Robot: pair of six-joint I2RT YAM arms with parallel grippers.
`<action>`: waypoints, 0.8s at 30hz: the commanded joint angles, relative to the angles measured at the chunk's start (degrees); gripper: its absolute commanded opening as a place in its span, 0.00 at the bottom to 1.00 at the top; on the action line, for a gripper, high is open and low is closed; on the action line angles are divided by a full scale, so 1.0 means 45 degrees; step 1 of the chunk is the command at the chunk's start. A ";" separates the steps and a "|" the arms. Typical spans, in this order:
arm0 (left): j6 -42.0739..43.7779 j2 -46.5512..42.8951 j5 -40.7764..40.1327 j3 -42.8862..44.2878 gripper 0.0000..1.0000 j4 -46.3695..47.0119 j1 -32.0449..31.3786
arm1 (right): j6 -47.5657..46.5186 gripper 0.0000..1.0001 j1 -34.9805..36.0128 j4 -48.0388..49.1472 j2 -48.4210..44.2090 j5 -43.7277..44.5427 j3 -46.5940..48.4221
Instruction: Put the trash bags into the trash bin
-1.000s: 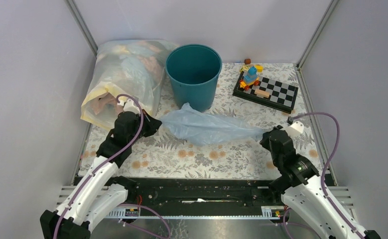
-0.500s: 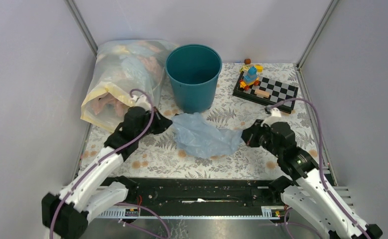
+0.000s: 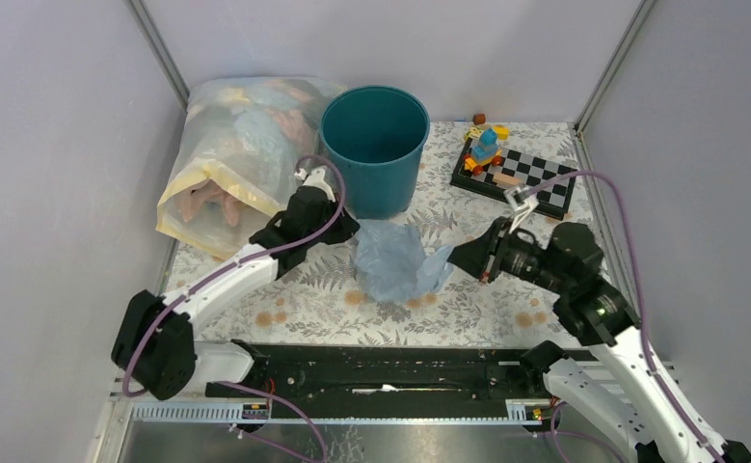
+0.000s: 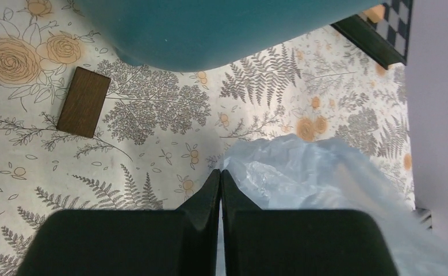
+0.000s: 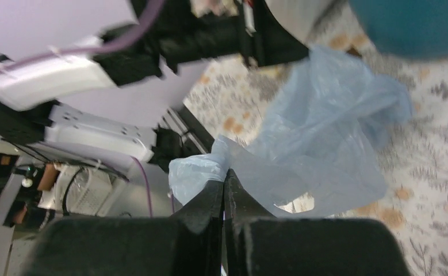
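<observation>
So the thin translucent pale-blue plastic bag (image 3: 395,262) is hanging slack between the two grippers above the floral-print counter (image 3: 304,299). It's right in front of the round teal-blue plastic bin (image 3: 375,145), near its base but not in it. The bin stands upright at the back of the counter, and nothing shows inside it from the overhead view.

Both arms are on the bag, one at each end. The left fingers (image 3: 347,231) are at its left edge, just below the bin wall. In the left wrist view they're pressed shut, and the bag's film comes out right at the tips, so it looks pinched. The right fingers (image 3: 455,258) are at the bag's right side. Its own camera shows them closed on a fold of the blue plastic, with the rest of the bag billowing out beyond them.

Other stuff around:
- A big clear yellowish plastic bag stuffed with cloth (image 3: 231,154) leans against the left of the bin.
- A black-and-white checkerboard (image 3: 535,178) with some colourful toy bricks (image 3: 485,147) is off to the right.
- A small flat brown wooden tile (image 4: 84,102) lies on the counter near the bin's foot, seen only in the left wrist view.
</observation>
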 commanded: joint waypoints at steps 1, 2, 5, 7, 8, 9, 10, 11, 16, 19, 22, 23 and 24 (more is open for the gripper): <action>-0.0278 0.1057 -0.0927 0.0875 0.00 0.1335 -0.0472 | 0.0493 0.00 0.0033 0.0013 -0.0202 0.0850 0.2275; -0.0292 0.1446 -0.1048 0.1101 0.00 0.1338 -0.0736 | 0.0694 0.00 0.0030 0.0055 -0.0119 0.0845 0.2630; -0.0238 0.2866 -0.1049 0.1864 0.00 0.1862 -0.1471 | 0.1193 0.00 0.0014 0.0224 0.0314 0.0807 0.3452; -0.0008 0.3434 -0.0863 0.2460 0.00 0.1871 -0.1824 | 0.1261 0.00 0.0030 0.0219 0.0631 0.1023 0.3710; 0.0222 0.3579 -0.0627 0.2666 0.01 0.1744 -0.1987 | 0.1259 0.00 0.0032 0.0108 0.0720 0.1397 0.3730; 0.0459 0.3538 -0.0503 0.2787 0.07 0.1530 -0.2124 | 0.1249 0.00 0.0030 -0.0081 0.0788 0.2024 0.3732; 0.0696 0.3338 -0.0558 0.2732 0.25 0.1421 -0.2300 | 0.1262 0.00 0.0033 -0.0291 0.0808 0.2667 0.3674; 0.0852 0.2956 -0.0716 0.2520 0.36 0.1409 -0.2469 | 0.1235 0.00 0.0025 -0.0507 0.0818 0.3314 0.3599; 0.0703 0.0511 -0.1021 0.0807 0.78 0.1622 -0.3116 | 0.1519 0.00 0.0028 -0.0947 0.0724 0.6026 0.2722; 0.0313 -0.0884 -0.0820 -0.0135 0.83 0.1399 -0.3322 | 0.1727 0.00 0.0032 -0.0870 0.0957 0.6441 0.2427; 0.0202 -0.2292 -0.0409 -0.1054 0.87 0.1406 -0.3728 | 0.1845 0.00 0.0019 -0.0730 0.1286 0.6406 0.2334; 0.0246 -0.2728 -0.0368 -0.1354 0.88 0.1495 -0.3929 | 0.1889 0.00 0.0021 -0.0675 0.1361 0.6405 0.2313; 0.0262 -0.3124 0.0072 -0.1712 0.90 0.1704 -0.4132 | 0.1923 0.00 0.0029 -0.0560 0.1422 0.6405 0.2293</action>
